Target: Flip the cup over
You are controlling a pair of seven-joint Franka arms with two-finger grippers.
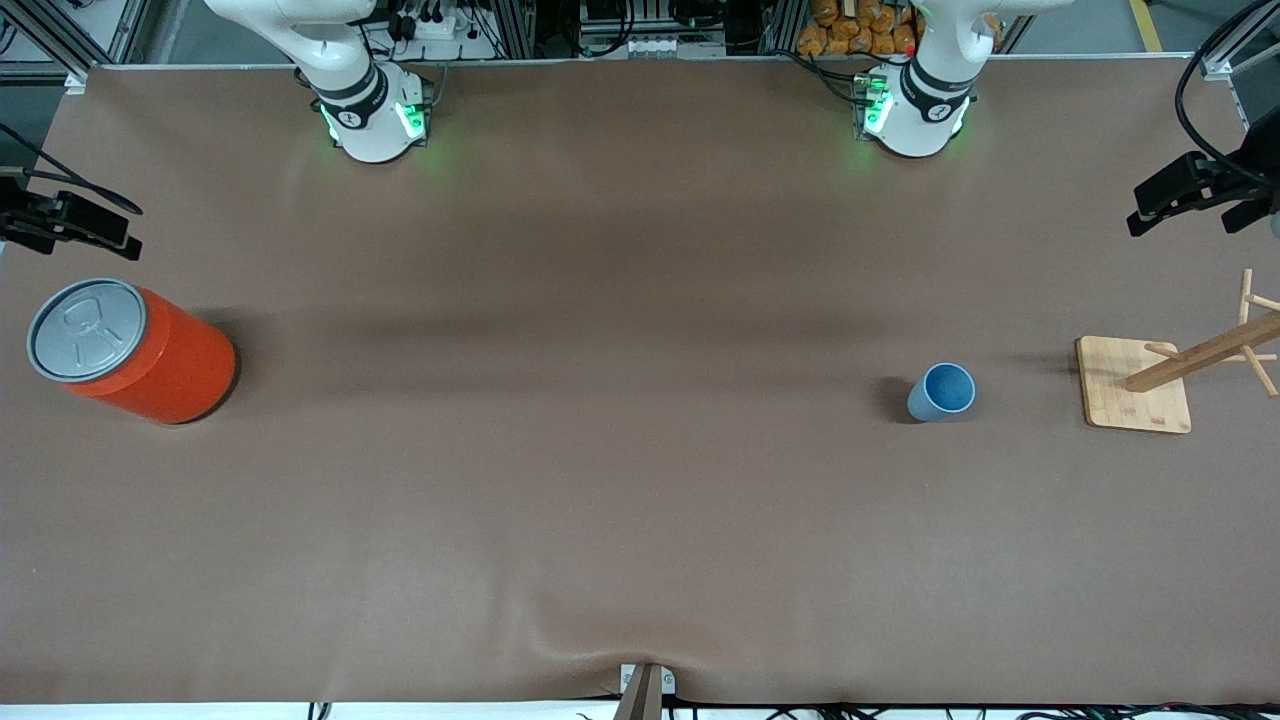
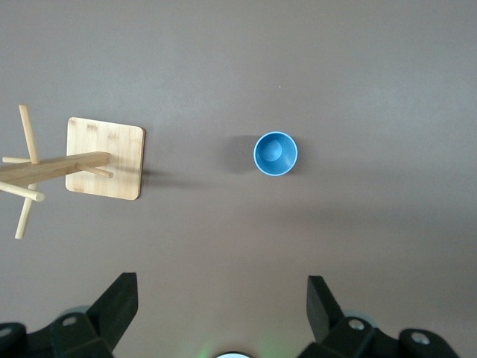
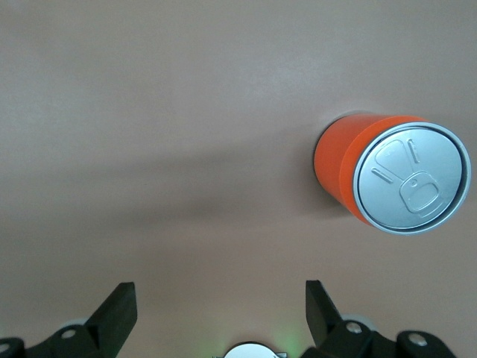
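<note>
1. Cup (image 1: 941, 392) stands upright, mouth up, on the brown table (image 1: 600, 480), at the right of centre in the front view, toward the left arm's end; its darker blue inside shows from above.
2. In the left wrist view the cup (image 2: 276, 154) sits a little right of centre in the frame, alone on bare table, nothing touching it.
3. A wooden rack (image 1: 1200, 350) with pegs rises from a square wooden base at the right edge of the front view, beside the cup but apart from it; in the left wrist view the rack (image 2: 52, 168) is at the left of the frame.
4. An orange can (image 1: 140, 350) with a grey pull-tab lid stands at the left edge of the front view, toward the right arm's end, well apart from the cup; the right wrist view has the can (image 3: 391, 179) at the right of its frame.
5. The left gripper (image 2: 222, 294) hangs above the table with its fingers spread apart and nothing between them, seen at the bottom of its wrist view.
6. The right gripper (image 3: 220, 294) hangs above bare table near the can, fingers likewise spread apart and holding nothing.
</note>
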